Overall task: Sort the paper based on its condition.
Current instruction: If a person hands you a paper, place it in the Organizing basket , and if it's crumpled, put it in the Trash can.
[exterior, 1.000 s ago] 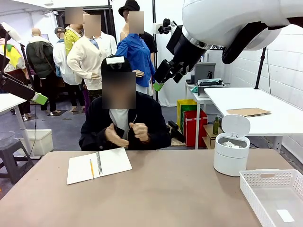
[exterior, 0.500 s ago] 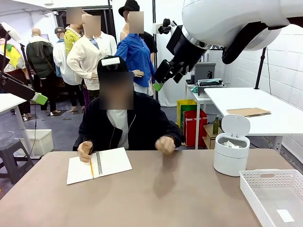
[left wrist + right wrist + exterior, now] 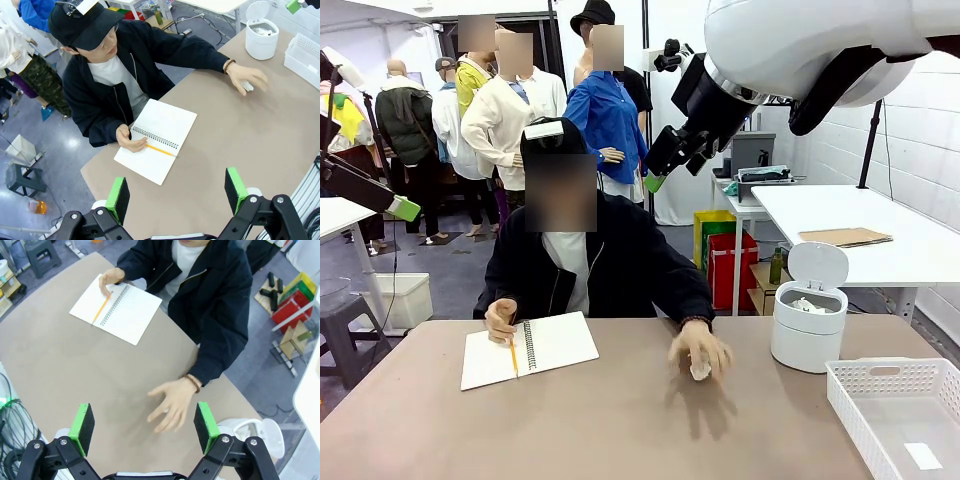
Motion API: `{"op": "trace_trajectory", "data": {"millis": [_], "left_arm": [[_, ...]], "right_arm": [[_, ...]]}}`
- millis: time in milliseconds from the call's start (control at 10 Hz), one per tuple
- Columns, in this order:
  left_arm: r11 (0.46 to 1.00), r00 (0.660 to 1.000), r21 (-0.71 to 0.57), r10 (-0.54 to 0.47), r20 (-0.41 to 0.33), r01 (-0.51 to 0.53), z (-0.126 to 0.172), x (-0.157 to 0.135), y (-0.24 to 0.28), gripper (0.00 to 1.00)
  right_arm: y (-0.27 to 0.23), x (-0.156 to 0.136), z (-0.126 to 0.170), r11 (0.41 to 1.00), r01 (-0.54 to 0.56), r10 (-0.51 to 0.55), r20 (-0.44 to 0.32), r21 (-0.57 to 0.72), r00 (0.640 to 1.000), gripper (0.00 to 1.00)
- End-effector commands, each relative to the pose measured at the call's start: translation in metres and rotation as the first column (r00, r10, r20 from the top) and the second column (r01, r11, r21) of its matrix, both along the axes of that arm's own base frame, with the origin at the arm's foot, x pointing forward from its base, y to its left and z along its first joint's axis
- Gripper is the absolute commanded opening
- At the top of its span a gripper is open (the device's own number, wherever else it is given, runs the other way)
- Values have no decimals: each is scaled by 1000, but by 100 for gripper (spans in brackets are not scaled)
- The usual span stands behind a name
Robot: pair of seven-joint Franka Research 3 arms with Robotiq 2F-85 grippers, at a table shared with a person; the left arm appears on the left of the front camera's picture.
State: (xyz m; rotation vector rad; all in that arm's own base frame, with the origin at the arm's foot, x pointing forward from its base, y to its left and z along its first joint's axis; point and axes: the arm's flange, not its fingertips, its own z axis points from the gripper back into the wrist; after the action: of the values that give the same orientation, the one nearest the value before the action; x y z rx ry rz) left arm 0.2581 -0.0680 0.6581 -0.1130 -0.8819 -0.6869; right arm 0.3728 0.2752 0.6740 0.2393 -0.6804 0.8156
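The paper point(image 3: 700, 370) is a small white crumpled wad lying on the brown table right of the middle, under the person's spread hand point(image 3: 701, 350). The left wrist view has the paper point(image 3: 247, 86) far off, beneath the same hand. In the right wrist view a bit of the paper point(image 3: 165, 411) peeks out between the fingers, just beyond the pads. My left gripper point(image 3: 176, 195) hangs open high over the near table edge, holding nothing. My right gripper point(image 3: 144, 421) is open too, high above the hand and empty.
A white bin point(image 3: 808, 322) with its lid up and crumpled paper inside stands at the right. A white lattice basket point(image 3: 900, 410) holding a flat slip point(image 3: 923, 456) sits at the near right corner. The person's other hand holds a pencil on a spiral notebook point(image 3: 528, 348) at the left.
The person's hands left the chest. One came down onto the table with the wad, the other went to the notebook and pencil. Both arms stayed still.
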Motion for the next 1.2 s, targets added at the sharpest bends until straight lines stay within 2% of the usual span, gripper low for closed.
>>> {"op": "trace_trajectory", "data": {"millis": [0,500,900,1100], "left_arm": [[1000,1000,-1,2,0,-2,0,0,1,100],[1000,1000,-1,2,0,-2,0,0,1,100],[1000,1000,-1,2,0,-2,0,0,1,100],[1000,1000,-1,2,0,-2,0,0,1,100]], "right_arm": [[0,0,0,1000,0,0,-1,0,1000,100],[0,0,0,1000,0,0,0,0,1000,100],[-4,28,-11,996,87,-89,-152,-16,984,100],[-11,53,-28,982,179,-187,-238,-54,953,100]]}}
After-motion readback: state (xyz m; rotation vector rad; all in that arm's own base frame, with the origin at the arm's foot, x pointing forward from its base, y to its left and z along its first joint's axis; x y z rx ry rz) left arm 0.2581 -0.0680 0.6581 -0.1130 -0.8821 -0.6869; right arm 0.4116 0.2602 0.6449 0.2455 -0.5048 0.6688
